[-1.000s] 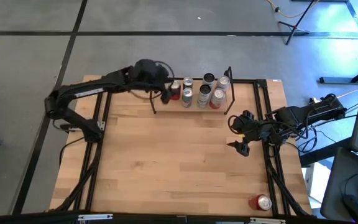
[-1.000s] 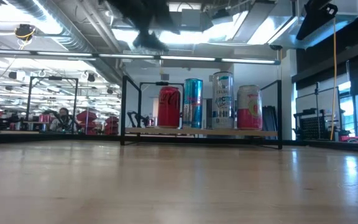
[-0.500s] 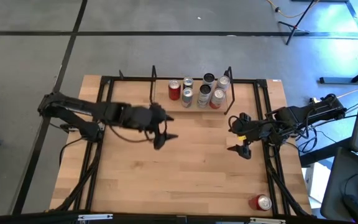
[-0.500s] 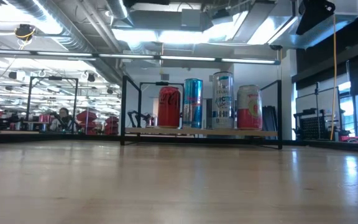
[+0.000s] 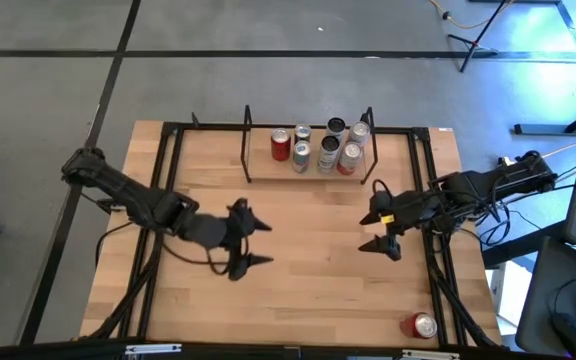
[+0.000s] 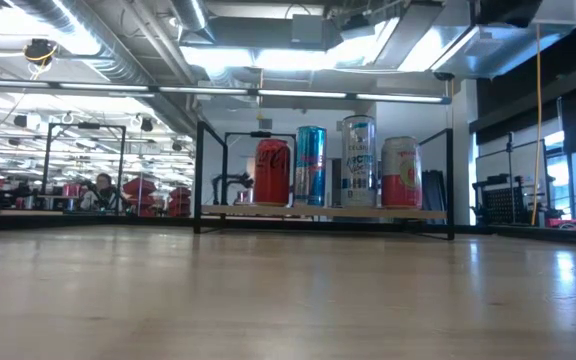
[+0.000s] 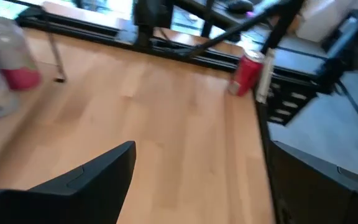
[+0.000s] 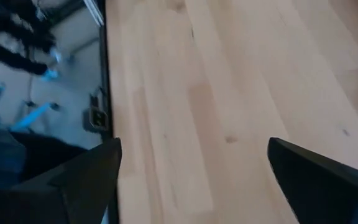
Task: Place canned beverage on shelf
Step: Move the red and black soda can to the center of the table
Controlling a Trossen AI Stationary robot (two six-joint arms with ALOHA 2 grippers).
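Both hands are empty. Left hand (image 5: 246, 238) hangs over the middle-left of the tabletop (image 5: 308, 290) with its fingers spread wide, pointing across toward the right side; right hand (image 5: 380, 230) sits near the right rail, fingers likewise spread, pointing back toward the middle. Neither touches a can.

Outward from them, the shelf (image 5: 308, 168) stands at the far edge, carrying a cluster of cans (image 5: 320, 146); the low view shows four in a row there, upright and close together. One red can (image 5: 424, 325) remains loose, upright at the near right corner of the tabletop, well apart from either hand, though nearer the right one.

Judging the risks: that can stands just beside the tabletop's edge and rail, so a sideways approach could knock it off. Later, the crowded shelf leaves little free plank, and a carried can could topple its neighbours.

Each arm reaches in from its own side, hand held high above the tabletop.
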